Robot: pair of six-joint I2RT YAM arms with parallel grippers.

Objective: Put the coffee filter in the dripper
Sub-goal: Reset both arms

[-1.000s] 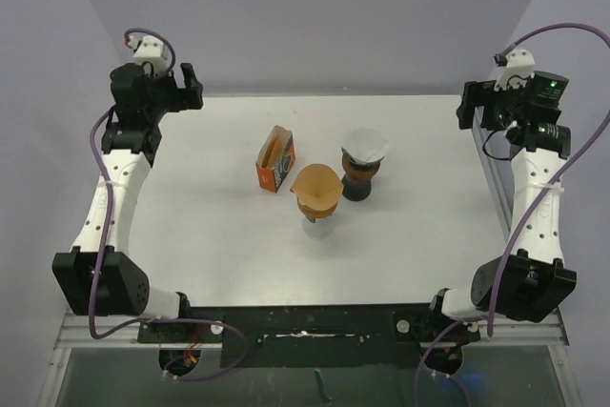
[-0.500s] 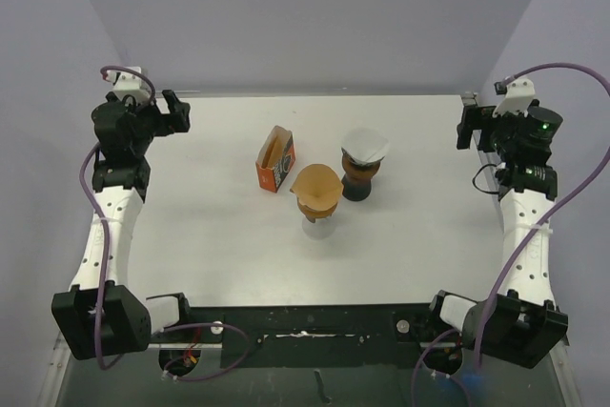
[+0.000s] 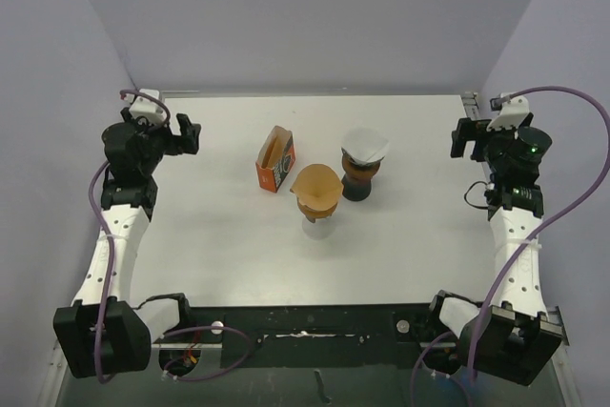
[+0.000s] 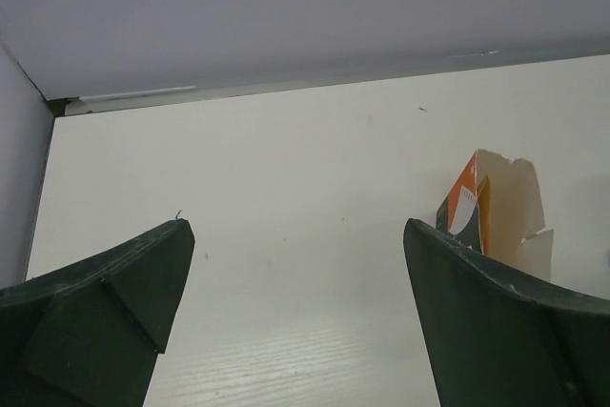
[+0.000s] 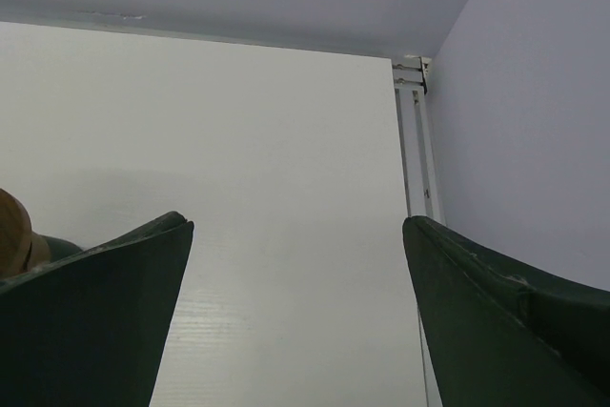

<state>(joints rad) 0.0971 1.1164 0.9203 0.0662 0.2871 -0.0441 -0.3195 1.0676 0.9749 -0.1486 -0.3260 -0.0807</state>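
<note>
We log left gripper (image 3: pixel 187 132) released, 9 o'clock | right gripper (image 3: pixel 462 138) released, 3 o'clock | white filter (image 3: pixel 365 145) sits in dark dripper (image 3: pixel 359 174), centre.

On the table (image 3: pixel 419 235), the carton (image 3: pixel 275 161) stands left of the far dripper (image 3: pixel 363 167), the near dripper (image 3: pixel 317 195) before and between them.

Soft, even light is falling from overhead, rendering the matte white tabletop (image 3: pixel 219 226) bright. The orange-and-white cardboard box (image 3: pixel 275 161) is casting only a faint, blurred shadow. In both wrist views the dark green jaws are looming large and slightly out of focus.
</note>
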